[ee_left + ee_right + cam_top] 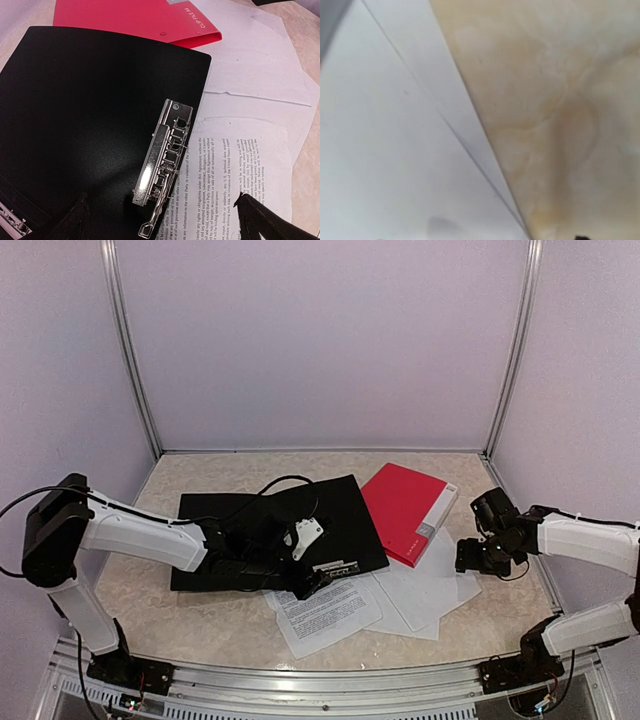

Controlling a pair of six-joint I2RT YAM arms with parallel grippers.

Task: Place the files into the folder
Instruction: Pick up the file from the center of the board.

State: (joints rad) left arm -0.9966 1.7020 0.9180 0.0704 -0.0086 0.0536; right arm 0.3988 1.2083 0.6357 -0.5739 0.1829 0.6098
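The black folder (265, 525) lies open flat at the table's centre, its metal clip (163, 155) along the front edge of its right half. The files are loose white sheets to its right and front. A printed sheet (325, 612) (227, 175) has its edge tucked beside the clip, and blank sheets (432, 590) (250, 70) fan out to the right. My left gripper (310, 575) (167, 222) hovers over the clip's lever end, open and holding nothing. My right gripper (470, 558) is low over the right edge of the blank sheets (395, 150). No finger crosses its view, so it reads as open and empty.
A closed red folder (408, 508) (130, 17) lies behind the sheets, overlapping the black folder's right corner. Bare marbled tabletop (565, 100) lies right of the papers. A black cable (275, 485) loops over the black folder. Enclosure walls and metal posts ring the table.
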